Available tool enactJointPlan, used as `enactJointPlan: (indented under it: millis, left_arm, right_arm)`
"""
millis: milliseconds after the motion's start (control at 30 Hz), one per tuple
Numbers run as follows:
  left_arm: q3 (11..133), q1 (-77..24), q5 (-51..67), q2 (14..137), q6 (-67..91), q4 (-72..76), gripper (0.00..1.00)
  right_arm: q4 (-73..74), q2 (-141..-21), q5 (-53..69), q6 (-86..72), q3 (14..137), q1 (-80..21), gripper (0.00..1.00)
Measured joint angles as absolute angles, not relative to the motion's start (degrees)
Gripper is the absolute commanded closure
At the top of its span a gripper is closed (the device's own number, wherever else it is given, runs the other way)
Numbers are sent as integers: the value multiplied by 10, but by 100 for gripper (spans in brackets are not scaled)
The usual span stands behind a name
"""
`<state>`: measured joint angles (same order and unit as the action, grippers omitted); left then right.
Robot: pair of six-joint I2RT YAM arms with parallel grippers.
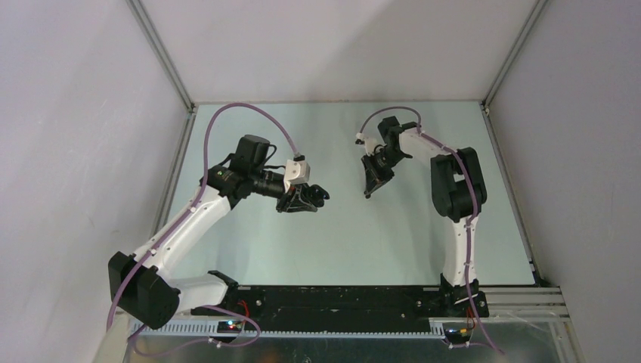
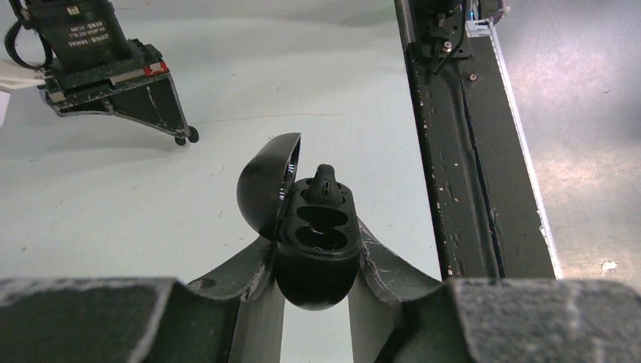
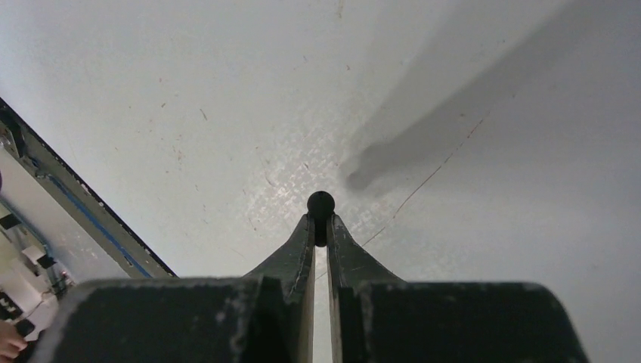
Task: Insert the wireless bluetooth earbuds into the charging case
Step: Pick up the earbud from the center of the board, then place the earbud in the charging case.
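Observation:
My left gripper (image 1: 308,199) is shut on a black charging case (image 2: 316,268) and holds it off the table with its lid (image 2: 264,189) swung open to the left. A black earbud (image 2: 326,183) sits at the case's far end; two wells nearer me look hollow. My right gripper (image 1: 370,190) hangs above the table to the right of the left one, apart from it. It is shut on a second tiny black earbud (image 3: 320,203), pinched at the fingertips (image 3: 306,231). That gripper also shows in the left wrist view (image 2: 185,138). No pale purple buds are in view.
The pale green table (image 1: 340,242) is boxed in by grey walls with metal corner posts (image 1: 162,53). A black mounting rail (image 1: 340,299) runs along the near edge and also shows in the left wrist view (image 2: 453,151).

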<state>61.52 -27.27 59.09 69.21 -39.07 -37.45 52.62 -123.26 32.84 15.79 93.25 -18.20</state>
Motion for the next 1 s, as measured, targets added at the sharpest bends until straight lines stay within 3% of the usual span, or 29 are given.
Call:
enactJointPlan:
  millis: [267,567,767,1000]
  left_arm:
    - [615,-274,591,692,-390,-375,99]
    - [615,-274,595,698,-390,-375,99]
    - [615,-275,605,716,-390,-375,99]
    - [615,-276,622,741,-375,-370,99]
  right_arm:
    - [513,-1117,317,184,898,-183,92]
    - [475,-871,321,205,880,-192,91]
    - [446,-766,321,209,880,-260,90]
    - [408,-728,321,211,867,-352,90]
